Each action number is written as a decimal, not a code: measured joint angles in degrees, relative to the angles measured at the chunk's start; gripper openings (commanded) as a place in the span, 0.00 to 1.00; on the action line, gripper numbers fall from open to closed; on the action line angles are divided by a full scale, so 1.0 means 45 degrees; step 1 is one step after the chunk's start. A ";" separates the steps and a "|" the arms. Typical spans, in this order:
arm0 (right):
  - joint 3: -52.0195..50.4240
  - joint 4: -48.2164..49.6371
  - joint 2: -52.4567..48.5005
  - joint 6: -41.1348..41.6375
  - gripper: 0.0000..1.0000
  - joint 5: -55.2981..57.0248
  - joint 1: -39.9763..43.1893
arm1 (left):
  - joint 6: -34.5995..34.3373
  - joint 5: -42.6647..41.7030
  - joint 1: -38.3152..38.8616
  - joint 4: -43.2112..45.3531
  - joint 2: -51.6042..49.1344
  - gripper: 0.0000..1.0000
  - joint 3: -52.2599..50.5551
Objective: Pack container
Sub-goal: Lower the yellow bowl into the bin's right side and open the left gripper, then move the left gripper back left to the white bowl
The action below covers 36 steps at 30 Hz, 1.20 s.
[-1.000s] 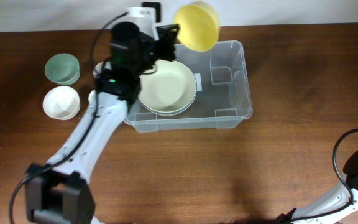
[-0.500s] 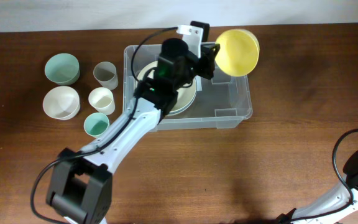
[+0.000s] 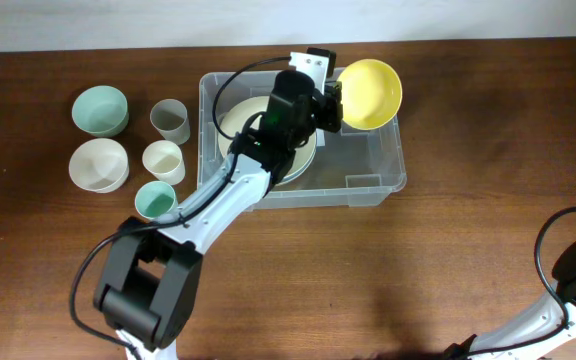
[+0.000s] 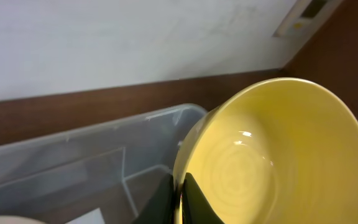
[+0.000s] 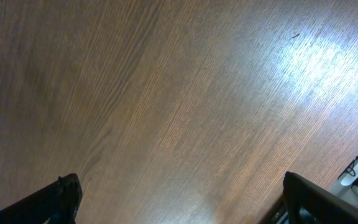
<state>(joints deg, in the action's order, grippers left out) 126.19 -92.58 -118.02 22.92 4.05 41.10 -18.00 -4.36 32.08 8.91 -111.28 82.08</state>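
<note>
While the left hand (image 4: 180, 198) clamps the yellow bowl (image 4: 272, 155) by its rim, the container (image 3: 376, 172) lies below. Right hand (image 5: 182, 202) — fingers apart.

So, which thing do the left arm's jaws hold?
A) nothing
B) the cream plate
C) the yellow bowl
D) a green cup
C: the left jaws are closed on the rim of the yellow bowl, which is tilted at the far right corner of the container.
</note>
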 measured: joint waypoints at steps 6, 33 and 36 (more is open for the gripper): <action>0.0000 0.0000 0.0000 -0.0005 0.99 0.0000 0.0000 | 0.0015 0.0121 0.0000 -0.0044 -0.0860 0.06 0.0000; 0.0000 0.0005 0.0000 0.0000 0.99 0.0000 0.0000 | 0.0578 0.0797 0.0000 -0.2793 -0.0996 0.06 0.0000; 0.0000 0.0005 0.0000 -0.0005 0.99 0.0000 0.0000 | 0.0583 0.0865 0.0000 -0.3143 -0.1010 0.06 0.0000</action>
<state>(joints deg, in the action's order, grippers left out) 126.19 -92.55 -118.02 22.90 4.05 41.10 -15.38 -0.47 32.08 -5.23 -115.83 82.08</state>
